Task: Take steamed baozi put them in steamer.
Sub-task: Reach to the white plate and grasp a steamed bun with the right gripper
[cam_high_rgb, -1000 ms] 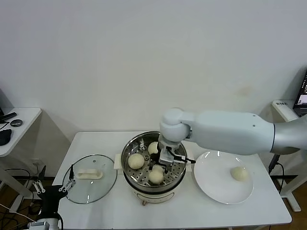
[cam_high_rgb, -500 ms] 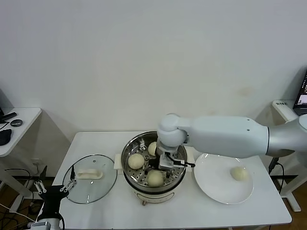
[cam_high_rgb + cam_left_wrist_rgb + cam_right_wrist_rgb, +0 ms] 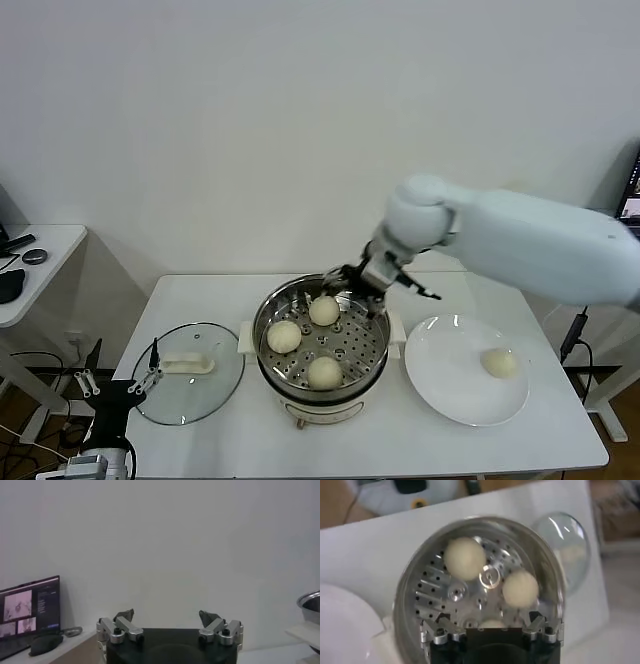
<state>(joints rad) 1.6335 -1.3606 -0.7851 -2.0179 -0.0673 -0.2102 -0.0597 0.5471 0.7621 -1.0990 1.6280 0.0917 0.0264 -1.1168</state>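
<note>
Left gripper (image 3: pixel 115 385) just sits parked off the bench's 7 o'clock corner, fingers spread wide and empty. Three steamed baozi (image 3: pixel 286 336) sit in the steamer (image 3: pixel 268 304) at roughly 9, 12 and 6 o'clock, smooth pale cream rounds, and the last one (image 3: pixel 499 362) is on the white plate (image 3: pixel 440 385) at the steamer's 3 o'clock. Right gripper (image 3: pixel 358 279) hovers over the steamer's 1 o'clock rim, fingers fully apart and holding nothing; I'd guess the risks are clipping that rim swinging over, or squashing the soft bun.
</note>
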